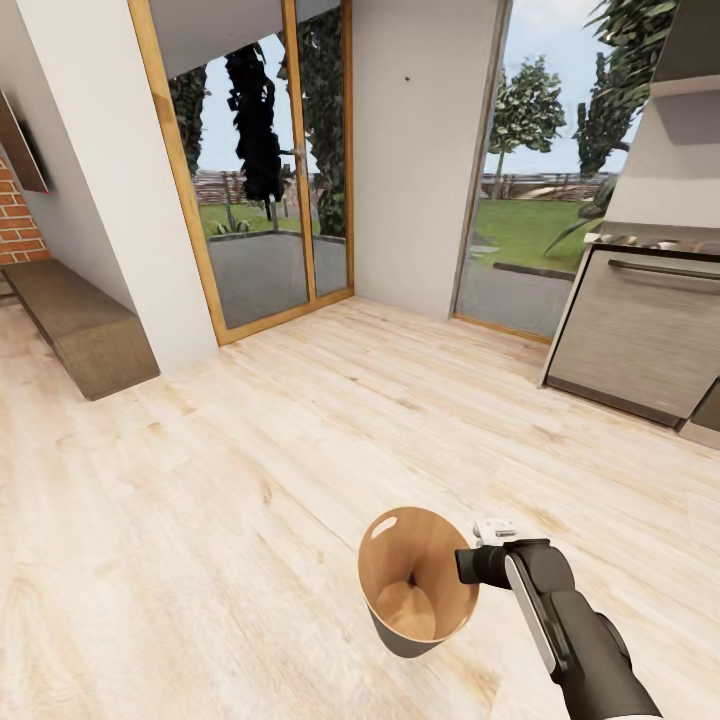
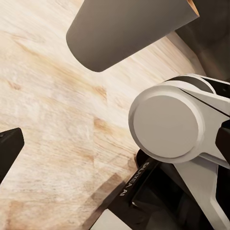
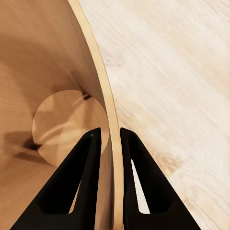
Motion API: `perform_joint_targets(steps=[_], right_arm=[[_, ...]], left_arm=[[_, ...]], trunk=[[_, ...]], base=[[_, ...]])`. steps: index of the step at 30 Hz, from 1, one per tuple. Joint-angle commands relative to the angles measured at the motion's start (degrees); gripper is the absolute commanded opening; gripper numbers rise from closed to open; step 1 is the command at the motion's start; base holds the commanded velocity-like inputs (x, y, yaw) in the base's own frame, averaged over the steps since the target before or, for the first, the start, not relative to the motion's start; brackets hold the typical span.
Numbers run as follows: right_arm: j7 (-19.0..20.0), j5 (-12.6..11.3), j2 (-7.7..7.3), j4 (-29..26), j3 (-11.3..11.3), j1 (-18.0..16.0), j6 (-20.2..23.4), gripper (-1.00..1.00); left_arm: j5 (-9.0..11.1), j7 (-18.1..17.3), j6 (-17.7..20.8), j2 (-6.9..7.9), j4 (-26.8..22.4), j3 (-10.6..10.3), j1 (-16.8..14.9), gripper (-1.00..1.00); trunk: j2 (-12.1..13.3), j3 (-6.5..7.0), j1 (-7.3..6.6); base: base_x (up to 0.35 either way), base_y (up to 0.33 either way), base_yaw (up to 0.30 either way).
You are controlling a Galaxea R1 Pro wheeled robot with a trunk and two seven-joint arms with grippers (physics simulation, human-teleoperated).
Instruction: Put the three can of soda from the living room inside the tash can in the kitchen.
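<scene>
The tash can (image 1: 415, 580) is a tapered bin, brown inside and grey outside, held tilted above the wood floor at the lower middle of the head view. My right gripper (image 1: 466, 566) is shut on its rim. In the right wrist view the two black fingers (image 3: 88, 163) straddle the bin's wall (image 3: 62, 62), one inside and one outside, and the bin's round bottom looks bare. The left wrist view sees the bin's grey outside (image 2: 129, 33) from the side. Both dark fingers (image 2: 8, 149) of my left gripper poke in at that view's edges. The cans of soda are out of view.
Wood-framed glass doors (image 1: 265, 170) stand ahead to the left, and a second glass opening (image 1: 520, 200) ahead to the right. A brick wall (image 1: 15, 215) with a low wooden bench (image 1: 80, 325) is at far left. A steel kitchen appliance (image 1: 640, 340) stands at right. Pale wood floor (image 1: 250, 480) lies between.
</scene>
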Motion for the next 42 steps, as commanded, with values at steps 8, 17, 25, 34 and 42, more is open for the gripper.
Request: perform_joint_targets(steps=[8, 17, 25, 34, 42], right_arm=[[0.2, -1.3, 0.01, 0.0, 0.0, 0.0, 0.1, -1.00], [0.2, -1.3, 0.06, 0.0, 0.0, 0.0, 0.1, -1.00], [0.2, -1.3, 0.08, 0.0, 0.0, 0.0, 0.1, -1.00], [0.2, -1.3, 0.09, 0.0, 0.0, 0.0, 0.1, -1.00], [0.2, -1.3, 0.09, 0.0, 0.0, 0.0, 0.1, -1.00]], left_arm=[[0.0, 0.0, 0.0, 0.00, 0.0, 0.0, 0.0, 1.00], [0.0, 0.0, 0.0, 0.01, 0.0, 0.0, 0.0, 1.00], [0.0, 0.0, 0.0, 0.00, 0.0, -0.1, 0.0, 1.00], [0.0, 0.0, 0.0, 0.00, 0.0, -0.1, 0.0, 1.00], [0.0, 0.0, 0.0, 0.00, 0.0, 0.0, 0.0, 1.00]], trunk=[[0.0, 0.01, 0.00], [0.0, 0.57, 0.00], [0.0, 1.29, 0.00], [0.0, 2.13, 0.00], [0.0, 2.88, 0.00]], base=[[0.000, 0.000, 0.000], [0.000, 0.000, 0.000], [0.000, 0.000, 0.000], [0.000, 0.000, 0.000], [0.000, 0.000, 0.000]])
